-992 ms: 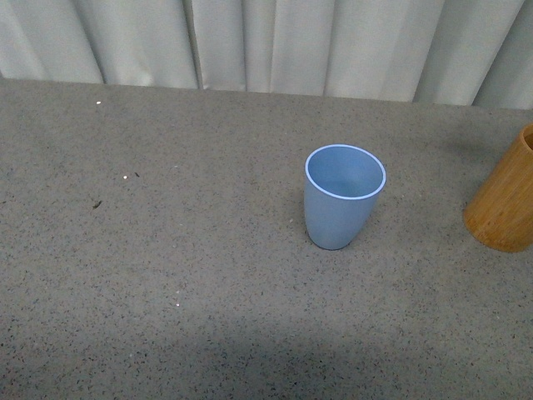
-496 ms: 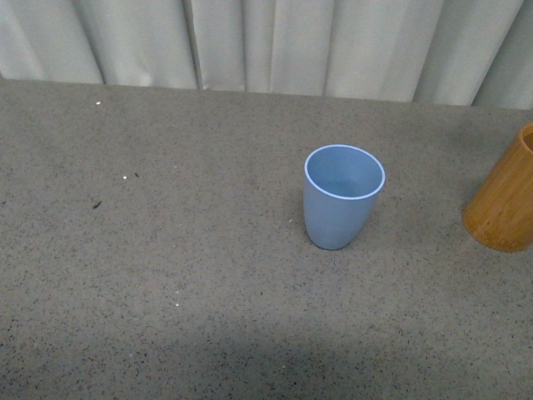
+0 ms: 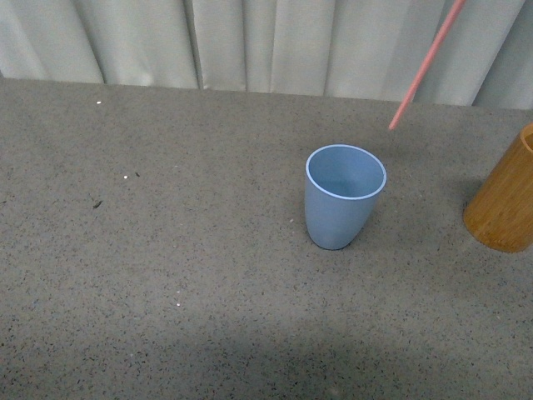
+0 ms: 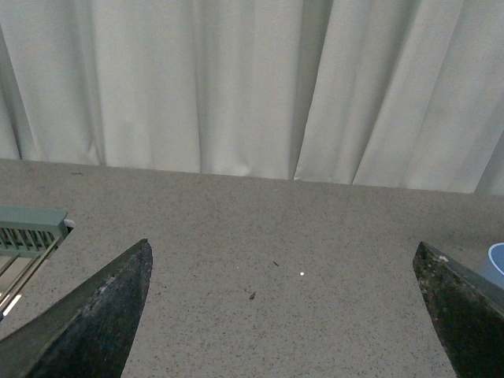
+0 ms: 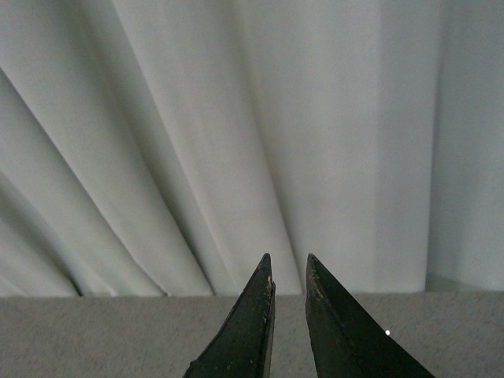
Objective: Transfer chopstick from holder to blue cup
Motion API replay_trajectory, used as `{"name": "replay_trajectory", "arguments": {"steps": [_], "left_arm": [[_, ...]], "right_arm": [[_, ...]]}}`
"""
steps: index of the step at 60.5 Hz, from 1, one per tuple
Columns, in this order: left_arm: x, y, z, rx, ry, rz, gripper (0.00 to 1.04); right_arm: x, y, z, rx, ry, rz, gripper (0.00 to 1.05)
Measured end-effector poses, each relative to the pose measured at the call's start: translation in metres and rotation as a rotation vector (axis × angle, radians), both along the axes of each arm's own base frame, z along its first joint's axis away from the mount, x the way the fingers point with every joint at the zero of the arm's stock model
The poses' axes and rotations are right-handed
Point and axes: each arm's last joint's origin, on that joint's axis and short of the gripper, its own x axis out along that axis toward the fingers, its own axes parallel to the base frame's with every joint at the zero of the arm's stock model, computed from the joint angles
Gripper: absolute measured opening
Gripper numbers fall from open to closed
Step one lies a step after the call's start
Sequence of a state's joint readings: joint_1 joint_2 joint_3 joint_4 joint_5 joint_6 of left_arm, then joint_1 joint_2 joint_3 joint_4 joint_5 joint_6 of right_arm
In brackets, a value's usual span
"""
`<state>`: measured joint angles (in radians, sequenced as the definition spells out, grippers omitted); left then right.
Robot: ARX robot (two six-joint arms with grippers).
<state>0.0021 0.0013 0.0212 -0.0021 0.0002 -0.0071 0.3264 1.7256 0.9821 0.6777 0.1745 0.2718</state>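
pink chopstick [image 3: 426,60] already out of the holder [image 3: 505,206], hanging slanted in the air, upper end running off the frame at about 1 o'clock, lower tip pointing down toward 7 o'clock and stopping just above and beyond the far right rim of the blue cup [image 3: 343,196]. not touching the cup, not inside it. cup upright near the middle of the grey speckled tabletop [image 3: 166,275], apparently empty. holder upright at 3 o'clock from the cup, well apart, cut by the frame edge; nothing seen sticking out of it.

right gripper [image 5: 287,272] seen only from its own wrist camera: dark fingers [image 5: 252,319] drawn close with a narrow slit between them, aimed at the white curtain [image 5: 236,118]. chopstick not visible in that slit, so cannot tell whether pinched there, though the hanging stick suggests a hold by this arm out of the front view.

left gripper [image 4: 283,299]: fingers [image 4: 94,315] spread wide, holding nothing, parked high over bare tabletop with a pale slatted object [image 4: 27,228] at the edge of its view.

judged progress: pull-out done, carry nearly done. left to do: bring the tip over the cup mouth, lower it in, release.
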Motion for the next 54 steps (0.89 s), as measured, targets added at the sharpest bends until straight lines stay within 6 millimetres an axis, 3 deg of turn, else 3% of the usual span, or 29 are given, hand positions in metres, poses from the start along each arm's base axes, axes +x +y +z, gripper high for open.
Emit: {"name": "replay_trajectory", "arguments": {"steps": [11, 22, 54], "left_arm": [[0.0, 0.0, 0.0, 0.0, 0.0, 0.0, 0.98], [0.0, 0.0, 0.0, 0.0, 0.0, 0.0, 0.98], [0.0, 0.0, 0.0, 0.0, 0.0, 0.0, 0.98]], "right_arm": [[0.007, 0.019, -0.024, 0.009, 0.063, 0.026, 0.13], [0.013, 0.029, -0.031, 0.015, 0.073, 0.028, 0.13], [0.019, 0.031, -0.048, 0.009, 0.113, 0.018, 0.13]]}}
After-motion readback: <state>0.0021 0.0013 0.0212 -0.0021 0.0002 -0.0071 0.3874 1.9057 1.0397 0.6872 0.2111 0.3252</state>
